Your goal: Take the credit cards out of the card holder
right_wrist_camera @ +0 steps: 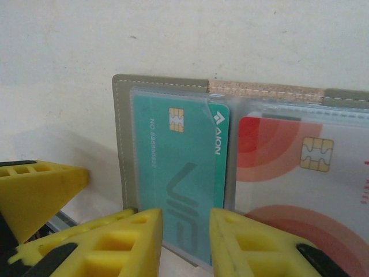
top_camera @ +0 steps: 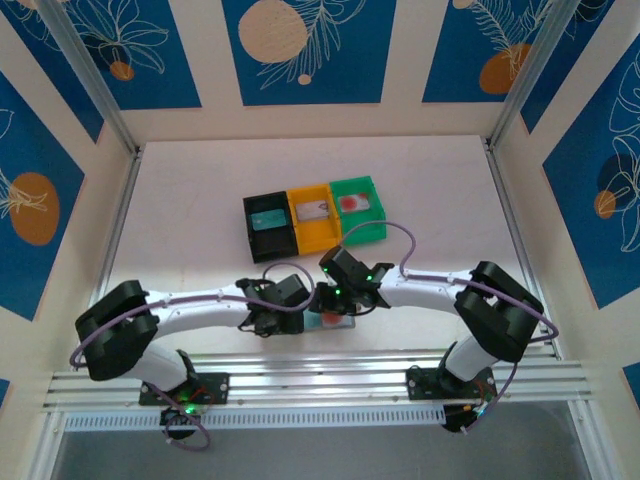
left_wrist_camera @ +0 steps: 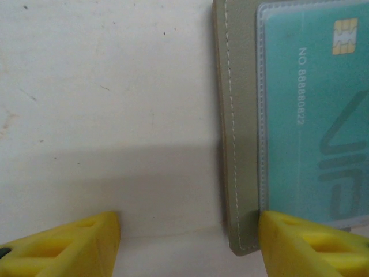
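The card holder (right_wrist_camera: 122, 144) lies open and flat on the table, also seen as a small patch under both grippers (top_camera: 340, 322). Its left clear pocket holds a teal credit card (right_wrist_camera: 184, 167). The right pocket holds a pale card with red circles (right_wrist_camera: 300, 167). My right gripper (right_wrist_camera: 187, 242) hovers over the teal card's near end, jaws a narrow gap apart with nothing pinched. My left gripper (left_wrist_camera: 190, 245) is open at the holder's left edge (left_wrist_camera: 236, 144). One of its fingers (left_wrist_camera: 311, 245) rests on the near left corner, beside the teal card (left_wrist_camera: 311, 115).
Black (top_camera: 270, 225), yellow (top_camera: 313, 215) and green (top_camera: 358, 208) bins stand in a row behind the grippers, each with a card inside. Both arms reach inward from the near edge and meet at mid-table. Metal rails border the table.
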Controlling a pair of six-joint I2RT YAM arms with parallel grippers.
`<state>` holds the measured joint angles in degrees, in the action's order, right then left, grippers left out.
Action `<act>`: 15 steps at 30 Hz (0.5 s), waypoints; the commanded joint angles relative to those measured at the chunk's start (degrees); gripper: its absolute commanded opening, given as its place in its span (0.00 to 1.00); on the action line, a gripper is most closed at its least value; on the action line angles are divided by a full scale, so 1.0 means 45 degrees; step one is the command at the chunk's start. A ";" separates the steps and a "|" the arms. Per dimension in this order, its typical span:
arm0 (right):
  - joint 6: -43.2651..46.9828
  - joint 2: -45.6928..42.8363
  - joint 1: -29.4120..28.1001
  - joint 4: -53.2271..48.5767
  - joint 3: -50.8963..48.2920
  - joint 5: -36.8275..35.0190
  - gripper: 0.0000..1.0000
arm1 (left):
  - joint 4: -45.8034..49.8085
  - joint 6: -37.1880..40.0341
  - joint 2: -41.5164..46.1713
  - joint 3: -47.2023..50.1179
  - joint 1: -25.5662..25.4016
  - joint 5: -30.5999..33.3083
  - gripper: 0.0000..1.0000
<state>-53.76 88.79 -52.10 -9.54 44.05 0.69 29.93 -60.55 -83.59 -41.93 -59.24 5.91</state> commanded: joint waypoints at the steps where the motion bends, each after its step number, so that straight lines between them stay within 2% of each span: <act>1: -0.0194 0.0176 0.0038 0.0134 -0.0070 0.0112 0.29 | -0.0369 -0.0156 -0.0249 0.0356 0.0079 -0.0356 0.65; 11: -0.0230 0.0795 0.0080 0.0393 -0.0225 -0.0044 0.29 | -0.0935 -0.0226 -0.0459 0.1028 0.0079 -0.0441 0.64; 15: -0.0194 0.0897 0.0087 0.0490 -0.0361 -0.0205 0.25 | -0.1395 -0.0385 -0.0621 0.1362 0.0061 -0.0619 0.65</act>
<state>-54.37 91.85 -52.03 -7.53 43.81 0.45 27.62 -60.82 -83.31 -39.70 -59.24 6.44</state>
